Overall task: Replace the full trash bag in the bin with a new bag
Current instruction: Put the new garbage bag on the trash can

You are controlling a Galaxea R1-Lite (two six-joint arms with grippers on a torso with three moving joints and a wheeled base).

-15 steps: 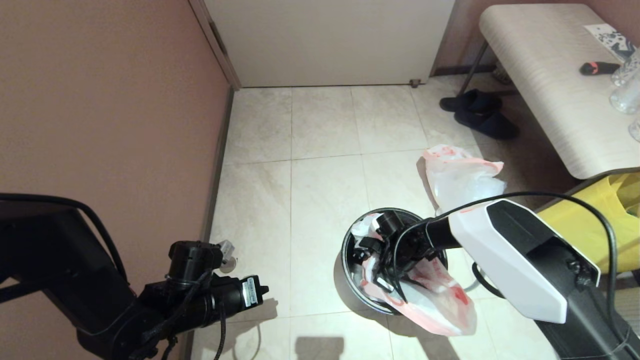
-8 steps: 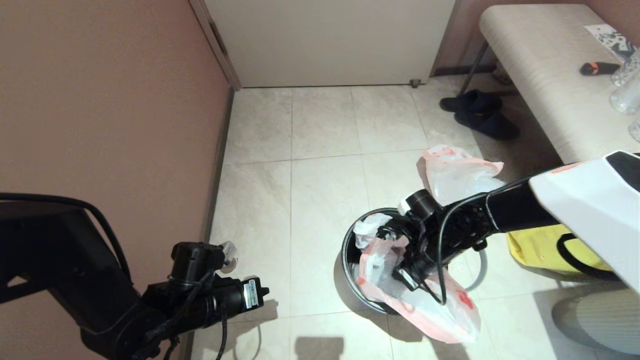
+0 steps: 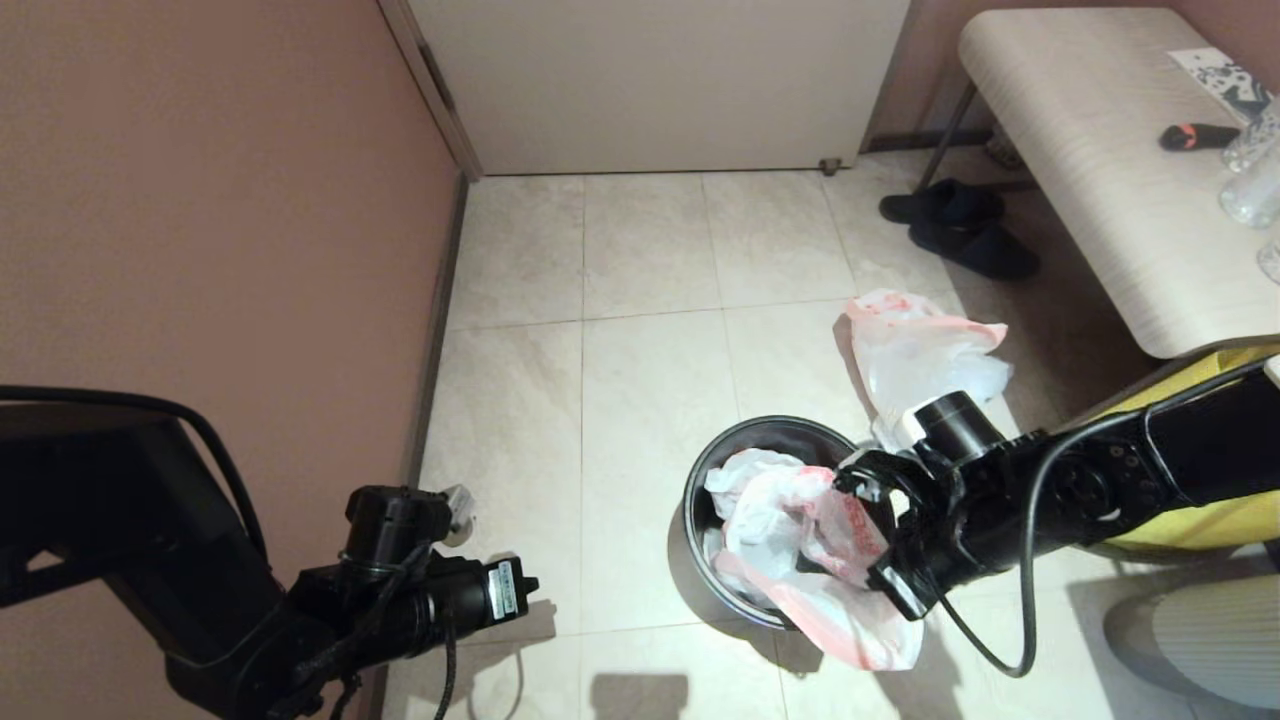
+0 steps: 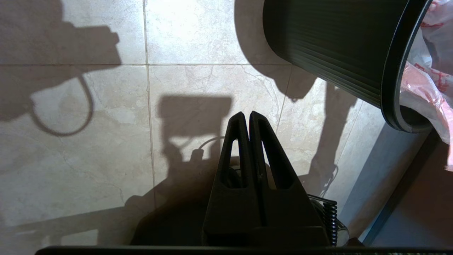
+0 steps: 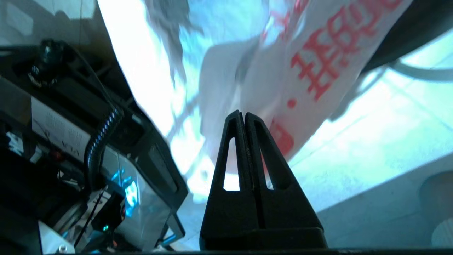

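Note:
The black round bin point(image 3: 700, 480) stands on the tiles; its ribbed wall point(image 4: 354, 42) also shows in the left wrist view. The new bag point(image 3: 780, 510), white with pink-red print, bulges out of the bin and drapes over its near right rim. My right gripper point(image 3: 888, 596) is at that rim, shut, with the bag's printed panel point(image 5: 311, 71) right at its tips point(image 5: 242, 113). The full trash bag point(image 3: 920, 355) stands on the floor just behind the bin. My left gripper point(image 4: 249, 114) hangs shut and empty over the floor, left of the bin.
A yellow bag point(image 3: 1180, 530) sits right of the bin under a pale bench point(image 3: 1100, 170). Dark slippers point(image 3: 960, 230) lie by the bench leg. A brown wall point(image 3: 200, 200) closes the left side. A grey hoop point(image 5: 421, 73) lies on the tiles near the bin.
My right gripper has risen out of the bin and swung right to its near right rim. The bag still lies in the bin, draped over that rim. The left arm has stayed put.

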